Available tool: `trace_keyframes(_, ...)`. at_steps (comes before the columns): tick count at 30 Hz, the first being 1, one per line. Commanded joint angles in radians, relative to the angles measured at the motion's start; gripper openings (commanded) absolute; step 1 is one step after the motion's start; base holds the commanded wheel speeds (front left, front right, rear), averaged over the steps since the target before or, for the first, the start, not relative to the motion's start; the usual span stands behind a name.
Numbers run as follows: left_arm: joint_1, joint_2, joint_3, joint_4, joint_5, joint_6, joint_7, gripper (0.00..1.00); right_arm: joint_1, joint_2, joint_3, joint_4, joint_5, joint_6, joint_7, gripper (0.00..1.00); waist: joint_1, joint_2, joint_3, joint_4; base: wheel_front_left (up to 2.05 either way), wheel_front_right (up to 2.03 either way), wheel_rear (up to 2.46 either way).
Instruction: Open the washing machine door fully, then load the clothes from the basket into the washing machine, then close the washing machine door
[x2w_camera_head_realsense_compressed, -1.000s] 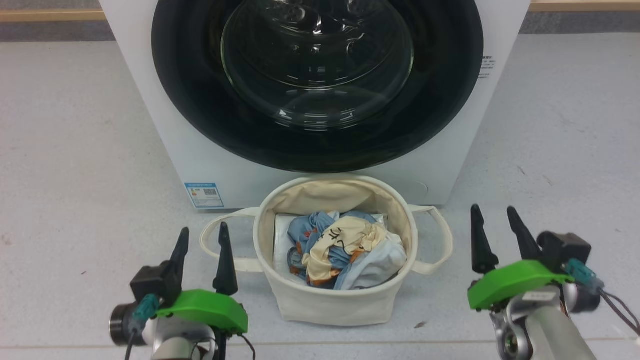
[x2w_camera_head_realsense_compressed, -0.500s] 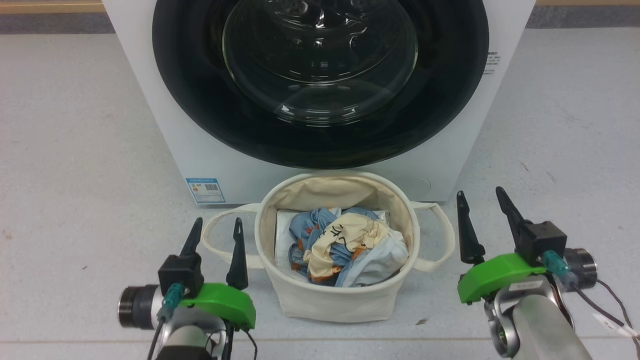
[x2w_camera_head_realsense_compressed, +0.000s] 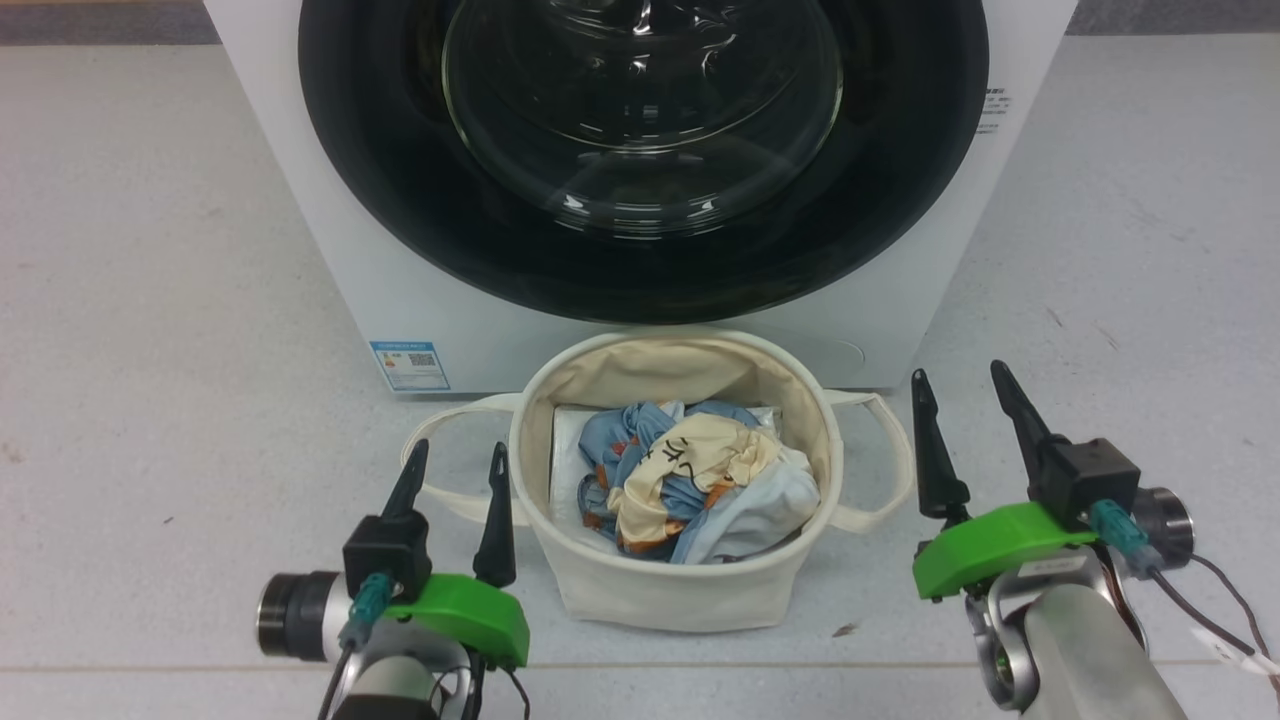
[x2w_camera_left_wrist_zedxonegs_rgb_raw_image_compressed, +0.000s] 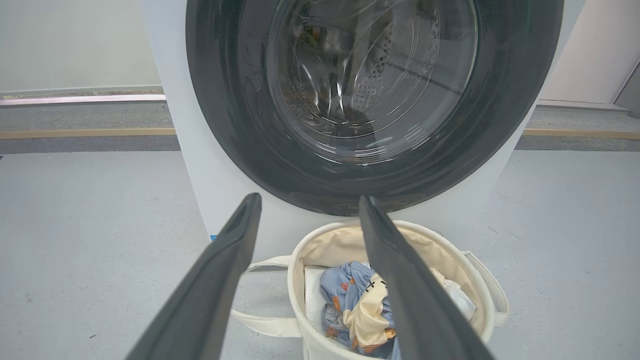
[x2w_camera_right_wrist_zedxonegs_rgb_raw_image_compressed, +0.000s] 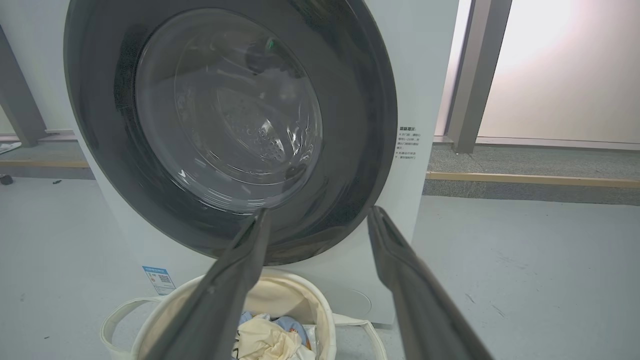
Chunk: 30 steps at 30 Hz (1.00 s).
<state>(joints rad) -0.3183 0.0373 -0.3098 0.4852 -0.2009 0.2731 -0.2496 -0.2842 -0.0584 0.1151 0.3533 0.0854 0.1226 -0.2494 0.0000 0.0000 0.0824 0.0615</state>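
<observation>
Item 1: white boxy front-loading washing machine, standing on grey speckled floor; small blue label at lower front left.

Item 2: large round glossy black washing machine door with bulging clear glass bowl at centre. Shut against the machine front. Perforated metal drum visible through the glass in the left wrist view.

Item 3: round cream canvas basket with 2 loop handles, on the floor just in front of the machine, below the door's lower edge.

Item 4: small soft clothes, bundled inside the basket: blue fabric with orange spots, cream piece with dark markings, pale blue-white piece. Lying over a flat white liner sheet.

Item 5: left gripper, 2 long dark fingers parted, empty, low beside the basket's left handle.

Item 6: right gripper, fingers parted, empty, near the basket's right handle.

Step in hand, as judged: step 1 of 3, opening the door, not yet begun; all clothes still in the basket.

Next move, as judged: calls for raising 1 gripper to the door's rim and pulling it through its full swing. Handle, catch and hinge side not discernible. Basket close under the door: clearance worth minding.
</observation>
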Motion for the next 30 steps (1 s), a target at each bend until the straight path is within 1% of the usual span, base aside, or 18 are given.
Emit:
trace_keyframes(1, -0.05, 0.013, 0.03, -0.032, -0.014, 0.004, -0.012, 1.0, -0.039, 0.008, 0.021, -0.028, 0.011, 0.008, -0.012, 1.0, 0.0, 0.0, 0.002, 0.0, 0.0, 0.0, 0.0)
trace_keyframes(7, -0.051, 0.013, 0.045, -0.062, -0.053, 0.014, -0.012, 1.0, -0.052, 0.008, 0.013, -0.022, 0.039, 0.008, -0.012, 1.0, 0.0, 0.0, 0.007, 0.001, 0.0, 0.0, 0.0)
trace_keyframes(16, -0.043, 0.013, 0.057, -0.081, -0.051, 0.013, -0.012, 1.0, -0.052, 0.008, 0.013, -0.018, 0.037, 0.008, -0.012, 1.0, 0.0, 0.0, 0.007, 0.004, 0.0, 0.0, 0.0)
trace_keyframes(19, -0.041, 0.013, 0.057, -0.079, -0.06, 0.009, -0.012, 1.0, -0.052, 0.008, 0.012, -0.02, 0.034, 0.008, -0.012, 1.0, 0.0, 0.0, 0.006, 0.004, 0.0, 0.0, 0.0)
trace_keyframes(21, -0.04, 0.013, 0.062, -0.088, -0.094, -0.004, -0.012, 1.0, -0.052, 0.008, 0.014, -0.022, 0.029, 0.008, -0.012, 1.0, 0.0, 0.0, 0.006, 0.004, 0.0, 0.0, 0.0)
trace_keyframes(25, -0.038, 0.013, 0.07, -0.109, -0.115, -0.017, -0.012, 1.0, -0.051, 0.008, 0.013, -0.025, 0.025, 0.008, -0.012, 1.0, 0.0, 0.0, 0.004, 0.004, 0.0, 0.0, 0.0)
trace_keyframes(30, -0.03, 0.013, 0.074, -0.113, -0.112, -0.019, -0.012, 1.0, -0.047, 0.008, 0.012, -0.026, 0.025, 0.008, -0.012, 1.0, 0.0, 0.0, 0.001, 0.005, 0.0, 0.0, 0.0)
